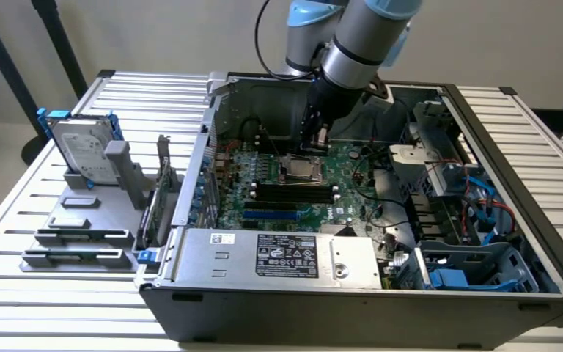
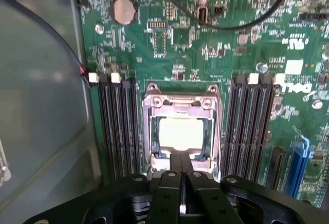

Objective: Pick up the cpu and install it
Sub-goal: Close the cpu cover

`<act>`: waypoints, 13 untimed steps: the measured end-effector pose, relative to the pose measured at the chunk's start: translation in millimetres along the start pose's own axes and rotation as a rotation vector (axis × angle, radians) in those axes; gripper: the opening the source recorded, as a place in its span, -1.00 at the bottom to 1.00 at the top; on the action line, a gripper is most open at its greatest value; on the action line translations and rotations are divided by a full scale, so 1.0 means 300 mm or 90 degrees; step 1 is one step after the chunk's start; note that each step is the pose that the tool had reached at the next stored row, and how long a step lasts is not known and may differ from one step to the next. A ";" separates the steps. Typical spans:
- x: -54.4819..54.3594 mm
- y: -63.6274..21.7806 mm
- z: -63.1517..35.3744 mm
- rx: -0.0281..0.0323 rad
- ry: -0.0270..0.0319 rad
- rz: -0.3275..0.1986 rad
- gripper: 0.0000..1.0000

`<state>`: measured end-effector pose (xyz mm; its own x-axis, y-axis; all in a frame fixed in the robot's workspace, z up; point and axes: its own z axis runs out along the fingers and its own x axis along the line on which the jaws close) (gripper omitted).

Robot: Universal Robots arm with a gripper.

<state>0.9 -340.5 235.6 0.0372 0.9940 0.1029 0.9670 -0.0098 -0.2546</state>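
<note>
Silvery-grey and square, the cpu (image 2: 180,133) is lying flat in the socket (image 2: 180,102) of the green board (image 2: 216,39), with the socket's metal frame running around it on all sides. In the exterior view the cpu (image 1: 301,171) is sitting near the middle of the frame, inside the open case (image 1: 516,242). The arm (image 1: 360,44) is slanting from the upper middle of that frame down into the case, and the hand (image 1: 312,149) is hanging just above the socket's far edge. In the wrist view the hand (image 2: 181,158) is showing its two black fingers (image 2: 172,183) pressed together, with no gap between them and nothing pinched. Their tips are hovering over the rim of the socket frame, just beside the cpu; whether they are touching the frame I cannot tell. Black slots (image 2: 121,126) are flanking the socket on both sides. A round battery (image 2: 124,10) is sitting on the board, well apart from the socket. At the exterior view's left, a hard drive (image 1: 81,150) in a blue frame is standing upright in a grey rack (image 1: 81,235) on the slatted table (image 1: 27,308). A grey power supply (image 1: 281,257) with a black label is lying along the case's near wall, in the lower middle of the frame.
</note>
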 end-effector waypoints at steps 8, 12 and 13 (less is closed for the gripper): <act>-0.006 -0.071 0.050 0.0036 -0.0010 -0.003 -0.79; -0.007 -0.076 0.076 0.0038 -0.0016 -0.005 -0.79; -0.007 -0.075 0.082 0.0039 -0.0018 -0.006 -0.79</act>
<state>-27.1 -339.6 217.5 0.0273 0.9943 0.1027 0.9657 0.0003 -0.2595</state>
